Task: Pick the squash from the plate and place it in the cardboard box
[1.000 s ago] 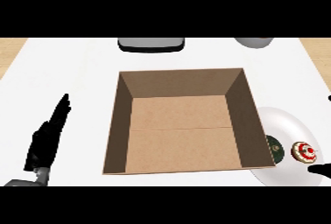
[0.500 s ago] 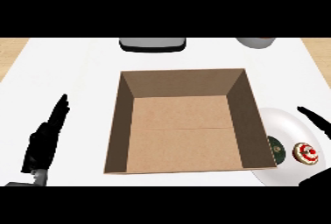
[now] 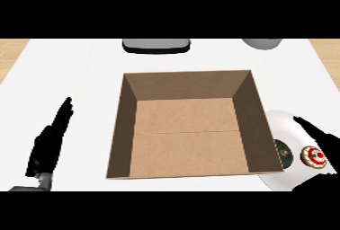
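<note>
Right hand [image 3: 317,134], fingers extended, had advanced over plate [image 3: 285,123] toward squash [image 3: 284,153]; left hand [image 3: 50,141] rested open; cardboard box [image 3: 186,130] held nothing; pick pending.

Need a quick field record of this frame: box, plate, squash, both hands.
cardboard box: open, middle of counter, nothing inside
plate: white, right of the box, partly behind its right wall
squash: dark green, on the plate by the box wall
round red-and-white item: on the plate, right of the squash
right hand: over the plate, holding nothing visible
left hand: open, resting left of the box
</note>
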Available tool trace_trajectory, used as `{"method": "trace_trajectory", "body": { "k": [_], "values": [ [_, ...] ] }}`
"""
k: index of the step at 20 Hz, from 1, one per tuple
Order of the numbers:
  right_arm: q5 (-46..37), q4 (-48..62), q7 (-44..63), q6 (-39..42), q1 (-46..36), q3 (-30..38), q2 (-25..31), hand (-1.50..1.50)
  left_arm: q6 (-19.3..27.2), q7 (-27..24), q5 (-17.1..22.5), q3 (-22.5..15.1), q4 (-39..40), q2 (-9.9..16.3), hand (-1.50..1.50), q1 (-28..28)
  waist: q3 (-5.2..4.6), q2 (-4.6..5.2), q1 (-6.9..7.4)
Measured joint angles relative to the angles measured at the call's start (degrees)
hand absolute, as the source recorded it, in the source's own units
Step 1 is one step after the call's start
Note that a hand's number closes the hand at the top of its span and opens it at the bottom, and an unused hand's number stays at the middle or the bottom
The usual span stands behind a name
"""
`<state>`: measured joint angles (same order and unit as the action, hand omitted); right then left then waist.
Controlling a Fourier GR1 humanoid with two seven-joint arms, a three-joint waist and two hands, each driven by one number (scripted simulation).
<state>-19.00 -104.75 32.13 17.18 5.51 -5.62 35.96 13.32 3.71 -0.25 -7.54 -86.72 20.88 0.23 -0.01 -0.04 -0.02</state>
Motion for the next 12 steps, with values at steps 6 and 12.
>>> {"method": "trace_trajectory", "body": {
  "k": [6, 12],
  "values": [
    [-4.7, 0.4, 0.2, 2.2, 0.6, 0.7, -4.4, -1.50, -2.0, 0.7, -2.2, 1.8, -0.2, -2.0, 0.00, -0.4, 0.01, 0.01, -0.05],
    [-8.1, 1.1, -2.1, 3.4, 1.4, 2.5, -7.4, -1.50, -4.6, 0.4, -3.0, 4.4, -0.9, -2.8, 0.00, 0.5, 0.01, 0.00, -0.04]
  ]
}}
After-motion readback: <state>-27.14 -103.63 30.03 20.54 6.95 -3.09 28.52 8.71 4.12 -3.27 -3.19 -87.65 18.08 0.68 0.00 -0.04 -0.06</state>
